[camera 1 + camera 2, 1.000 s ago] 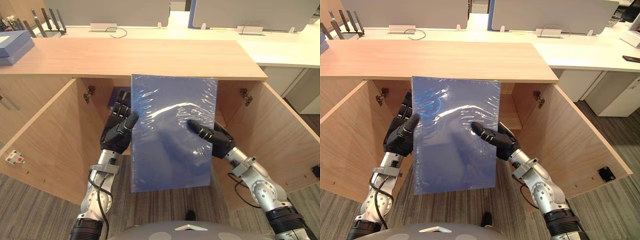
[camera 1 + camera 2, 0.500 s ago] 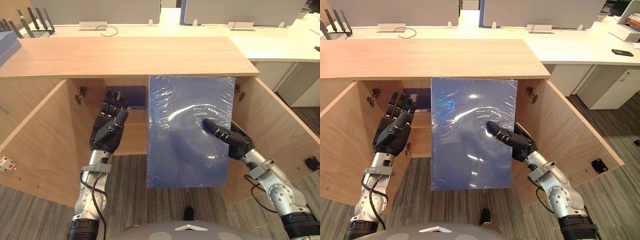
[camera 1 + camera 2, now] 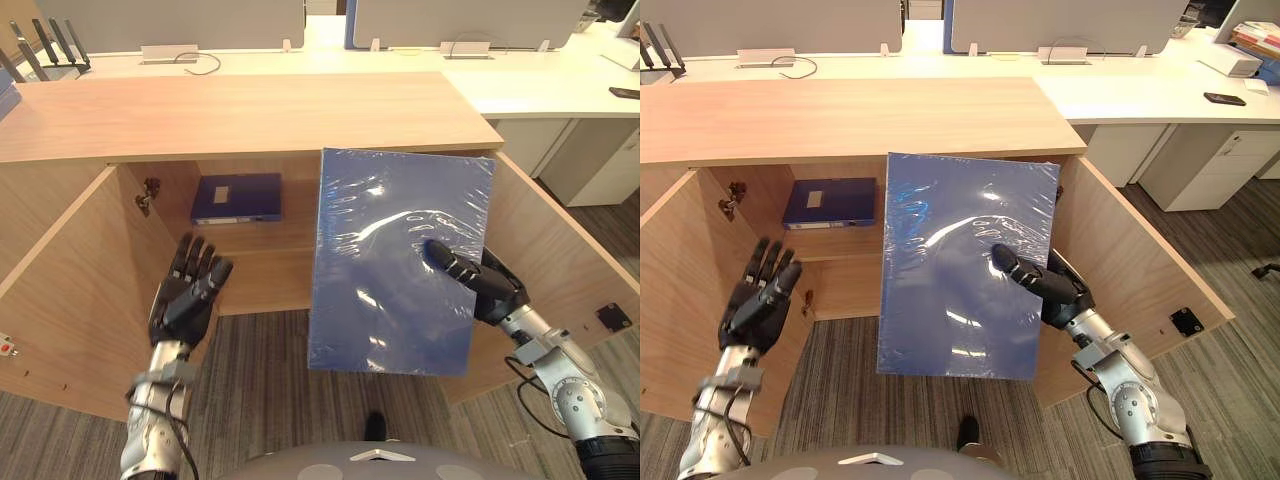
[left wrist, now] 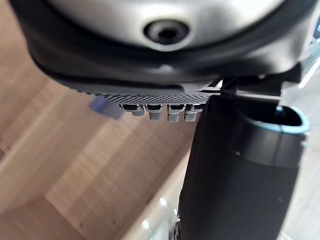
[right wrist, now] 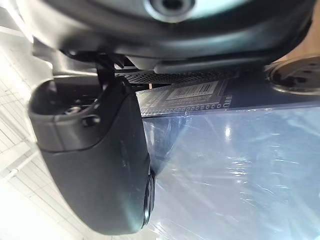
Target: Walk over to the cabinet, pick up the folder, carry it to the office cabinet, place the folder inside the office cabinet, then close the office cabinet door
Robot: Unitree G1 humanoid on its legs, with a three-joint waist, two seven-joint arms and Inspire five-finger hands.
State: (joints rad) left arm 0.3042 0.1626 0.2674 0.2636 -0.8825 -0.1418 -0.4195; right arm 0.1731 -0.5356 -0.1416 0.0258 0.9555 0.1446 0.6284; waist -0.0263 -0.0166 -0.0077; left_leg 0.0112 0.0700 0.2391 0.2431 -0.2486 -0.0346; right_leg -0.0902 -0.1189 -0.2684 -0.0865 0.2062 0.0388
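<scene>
Holding glossy blue folder (image 3: 395, 260) upright, slightly tilted, by its right edge in right hand (image 3: 492, 288), in front of wooden office cabinet (image 3: 250, 110) standing with both doors (image 3: 60, 270) open.

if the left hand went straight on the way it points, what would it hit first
The left hand would likely meet the cabinet shelf, near the dark folder lying there; depth unclear.

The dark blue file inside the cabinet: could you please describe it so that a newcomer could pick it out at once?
Find the wooden office cabinet with both doors open. On its shelf, towards the robot's left, the dark blue file lies flat. Unlike the glossy wrapped folder held upright by the right hand before the opening, it is matte and untouched.
</scene>
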